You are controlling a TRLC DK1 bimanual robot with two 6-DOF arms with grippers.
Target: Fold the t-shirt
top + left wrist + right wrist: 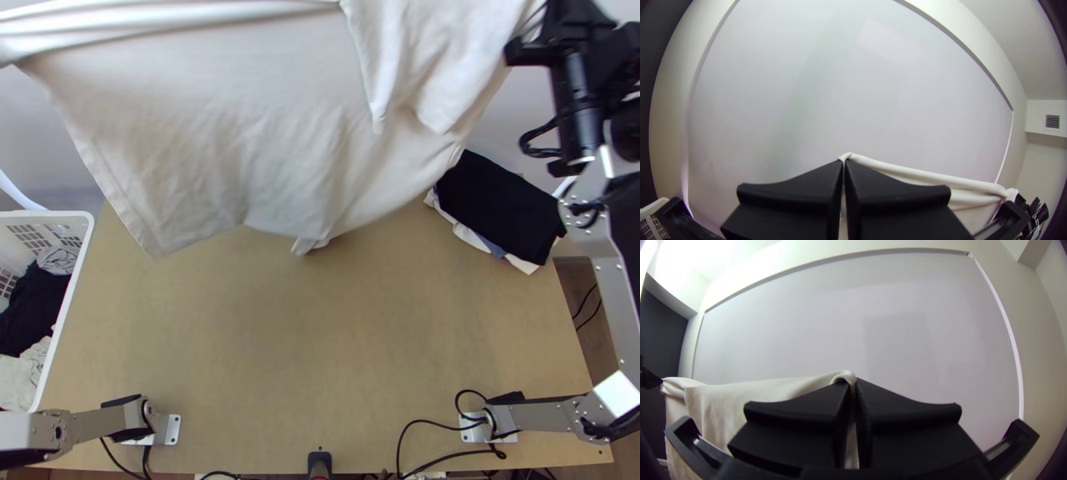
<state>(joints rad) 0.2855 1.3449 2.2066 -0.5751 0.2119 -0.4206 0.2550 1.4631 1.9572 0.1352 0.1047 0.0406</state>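
Observation:
The off-white t-shirt (216, 120) hangs stretched between both grippers above the table's far part, with a fold across its top and a loose flap near the right side. At the upper right in the top view, my right gripper (552, 40) is beside the cloth's upper right corner. In the right wrist view the right gripper (853, 381) is shut on a corner of the t-shirt (742, 395). My left gripper (844, 162) is shut on the opposite end of the t-shirt (924, 175) in the left wrist view. The lower edge hangs unevenly.
A white basket (74, 264) with dark and light clothes stands at the table's left. A folded stack with a black cloth (500, 204) on top lies at the far right. Bare wooden table (320, 344) shows in front of the shirt; cables lie by the near edge.

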